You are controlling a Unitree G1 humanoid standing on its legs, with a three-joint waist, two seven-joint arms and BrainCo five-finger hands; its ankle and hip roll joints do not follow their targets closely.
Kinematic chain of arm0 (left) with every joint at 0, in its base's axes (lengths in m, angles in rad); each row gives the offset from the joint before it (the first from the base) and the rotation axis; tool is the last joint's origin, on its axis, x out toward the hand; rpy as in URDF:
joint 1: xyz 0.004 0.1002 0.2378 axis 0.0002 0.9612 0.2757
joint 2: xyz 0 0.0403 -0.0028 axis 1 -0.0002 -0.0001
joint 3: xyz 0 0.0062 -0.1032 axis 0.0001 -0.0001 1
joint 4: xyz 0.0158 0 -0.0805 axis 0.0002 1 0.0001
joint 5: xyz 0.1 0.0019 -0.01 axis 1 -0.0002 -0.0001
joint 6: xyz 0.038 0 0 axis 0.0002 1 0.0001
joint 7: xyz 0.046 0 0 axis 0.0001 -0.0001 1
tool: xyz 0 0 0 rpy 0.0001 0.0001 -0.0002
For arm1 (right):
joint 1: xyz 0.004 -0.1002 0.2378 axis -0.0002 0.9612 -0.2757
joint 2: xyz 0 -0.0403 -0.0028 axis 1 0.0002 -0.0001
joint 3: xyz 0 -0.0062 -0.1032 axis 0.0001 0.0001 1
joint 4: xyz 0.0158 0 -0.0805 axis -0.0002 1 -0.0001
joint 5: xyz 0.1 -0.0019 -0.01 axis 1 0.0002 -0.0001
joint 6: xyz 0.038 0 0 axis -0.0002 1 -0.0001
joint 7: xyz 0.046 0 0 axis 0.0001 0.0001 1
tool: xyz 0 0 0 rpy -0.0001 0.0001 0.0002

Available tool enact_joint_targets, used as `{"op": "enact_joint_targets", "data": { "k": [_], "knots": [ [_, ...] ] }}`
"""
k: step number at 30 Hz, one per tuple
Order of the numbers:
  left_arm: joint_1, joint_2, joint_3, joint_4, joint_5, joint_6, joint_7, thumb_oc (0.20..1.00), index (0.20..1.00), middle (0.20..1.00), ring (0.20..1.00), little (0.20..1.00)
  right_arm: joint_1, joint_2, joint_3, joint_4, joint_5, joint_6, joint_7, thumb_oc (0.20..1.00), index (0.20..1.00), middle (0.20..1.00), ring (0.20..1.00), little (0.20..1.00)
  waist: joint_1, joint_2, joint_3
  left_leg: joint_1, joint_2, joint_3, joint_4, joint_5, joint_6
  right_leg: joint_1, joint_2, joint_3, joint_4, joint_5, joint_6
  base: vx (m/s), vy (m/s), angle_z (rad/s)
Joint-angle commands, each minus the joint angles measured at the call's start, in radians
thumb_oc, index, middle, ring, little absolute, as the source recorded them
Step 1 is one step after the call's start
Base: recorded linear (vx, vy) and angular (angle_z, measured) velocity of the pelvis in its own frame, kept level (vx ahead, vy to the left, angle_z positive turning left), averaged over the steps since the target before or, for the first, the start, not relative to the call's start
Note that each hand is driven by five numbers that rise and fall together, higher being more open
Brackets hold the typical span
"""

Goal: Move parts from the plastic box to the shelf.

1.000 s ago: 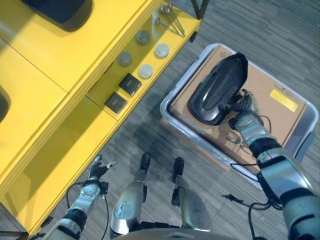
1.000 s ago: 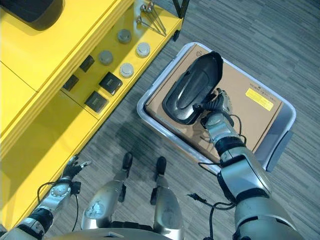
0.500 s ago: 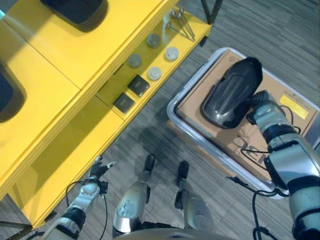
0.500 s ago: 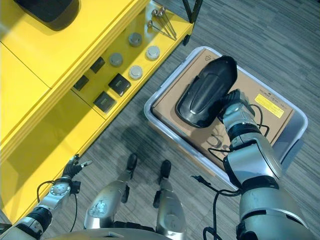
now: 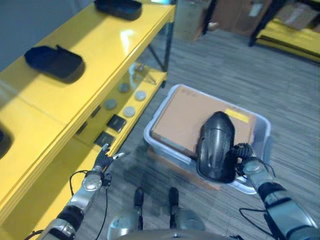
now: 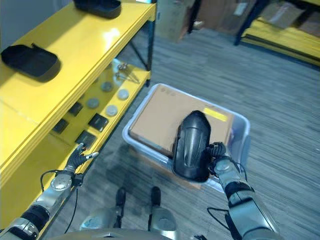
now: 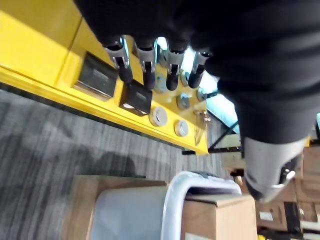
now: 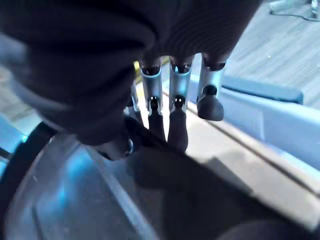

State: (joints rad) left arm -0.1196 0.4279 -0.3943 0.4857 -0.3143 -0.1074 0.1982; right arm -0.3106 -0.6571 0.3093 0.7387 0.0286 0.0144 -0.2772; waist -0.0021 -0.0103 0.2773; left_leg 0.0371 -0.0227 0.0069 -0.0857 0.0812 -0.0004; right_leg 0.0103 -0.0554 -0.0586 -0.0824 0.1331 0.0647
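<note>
A long black plastic part point(image 5: 215, 150) hangs over the near right corner of the grey plastic box point(image 5: 260, 136). My right hand point(image 5: 244, 159) is shut on its edge, and in the right wrist view the fingers point(image 8: 175, 115) curl over the part's rim point(image 8: 75, 200). A closed cardboard box point(image 5: 182, 117) fills the plastic box beneath it. The yellow shelf point(image 5: 100, 47) stands to the left, with three similar black parts point(image 5: 52, 60) point(image 5: 117, 6) on its top board. My left hand point(image 5: 102, 162) hangs open beside the shelf's lower board, holding nothing.
On the lower board lie several grey discs point(image 5: 129, 111), black square blocks point(image 5: 116, 122) and some metal rods point(image 6: 125, 74). Grey carpet lies between the shelf and the plastic box. More yellow racks point(image 5: 295, 30) and cartons point(image 5: 190, 20) stand at the far side.
The camera has swung, so the whole picture shifted. My right hand has drawn the black part from the middle of the cardboard towards the box's near right corner.
</note>
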Motion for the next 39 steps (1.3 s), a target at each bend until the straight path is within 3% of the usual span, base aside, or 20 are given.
{"op": "enact_joint_targets", "data": {
  "k": [1, 7, 14, 17, 26, 31, 39],
  "knots": [
    [-0.029, 0.022, -0.017, -0.079, -0.071, 0.008, -0.058, 1.0, 1.0, 1.0, 1.0, 1.0, -0.037, -0.082, -0.027, -0.062, -0.037, -0.121, -0.093, 0.2, 0.2, 0.2, 0.2, 0.2, 0.003, -0.006, -0.076, 0.032, -0.007, 0.063, 0.061, -0.136, 0.023, 0.014, -0.04, -0.007, -0.005, -0.029, 0.046, 0.01, 0.024, -0.24],
    [-0.099, 0.012, -0.013, -0.242, -0.195, 0.095, -0.121, 1.0, 1.0, 1.0, 1.0, 1.0, 0.018, -0.127, -0.109, -0.331, -0.174, -0.135, -0.146, 0.2, 0.2, 0.2, 0.2, 0.2, -0.036, -0.009, -0.11, 0.074, -0.008, 0.073, 0.049, -0.144, 0.033, 0.045, -0.028, 0.013, -0.005, -0.034, 0.047, 0.0, 0.004, -0.05],
    [-0.163, -0.038, -0.028, -0.377, -0.318, 0.109, -0.159, 1.0, 1.0, 1.0, 1.0, 1.0, -0.002, -0.163, -0.154, -0.582, -0.269, -0.189, -0.229, 0.2, 0.2, 0.2, 0.2, 0.2, -0.072, -0.02, -0.133, 0.107, -0.01, 0.084, 0.051, -0.172, 0.045, 0.072, -0.01, 0.039, -0.003, -0.056, 0.041, -0.03, -0.009, -0.04],
    [-0.202, -0.069, -0.054, -0.402, -0.348, 0.101, -0.153, 1.0, 1.0, 1.0, 1.0, 1.0, -0.049, -0.158, -0.154, -0.633, -0.229, -0.2, -0.256, 0.2, 0.2, 0.2, 0.2, 0.2, -0.08, -0.022, -0.138, 0.116, -0.009, 0.089, 0.054, -0.182, 0.046, 0.081, -0.005, 0.046, -0.002, -0.063, 0.039, -0.03, -0.012, -0.05],
    [-0.287, -0.106, -0.096, -0.447, -0.333, 0.09, -0.145, 1.0, 1.0, 1.0, 1.0, 1.0, -0.141, -0.101, -0.107, -0.65, -0.197, -0.189, -0.268, 0.2, 0.2, 0.2, 0.2, 0.2, -0.088, -0.015, -0.149, 0.131, -0.003, 0.092, 0.045, -0.185, 0.041, 0.091, 0.003, 0.054, -0.005, -0.074, 0.034, -0.01, -0.004, -0.04],
    [-0.31, -0.117, -0.12, -0.471, -0.341, 0.104, -0.165, 1.0, 1.0, 1.0, 1.0, 1.0, -0.176, -0.069, -0.068, -0.651, -0.201, -0.187, -0.221, 0.2, 0.2, 0.2, 0.2, 0.2, -0.087, -0.005, -0.152, 0.136, -0.002, 0.09, 0.035, -0.181, 0.038, 0.093, 0.005, 0.054, -0.005, -0.078, 0.033, 0.0, 0.0, 0.0],
    [-0.347, -0.119, -0.155, -0.48, -0.321, 0.165, -0.136, 1.0, 1.0, 1.0, 1.0, 1.0, -0.232, -0.029, 0.012, -0.653, -0.187, -0.204, -0.19, 0.2, 0.2, 0.2, 0.2, 0.2, -0.081, 0.004, -0.157, 0.137, -0.004, 0.084, 0.02, -0.17, 0.035, 0.091, 0.004, 0.052, -0.005, -0.08, 0.035, 0.0, 0.0, 0.0]
  ]
}}
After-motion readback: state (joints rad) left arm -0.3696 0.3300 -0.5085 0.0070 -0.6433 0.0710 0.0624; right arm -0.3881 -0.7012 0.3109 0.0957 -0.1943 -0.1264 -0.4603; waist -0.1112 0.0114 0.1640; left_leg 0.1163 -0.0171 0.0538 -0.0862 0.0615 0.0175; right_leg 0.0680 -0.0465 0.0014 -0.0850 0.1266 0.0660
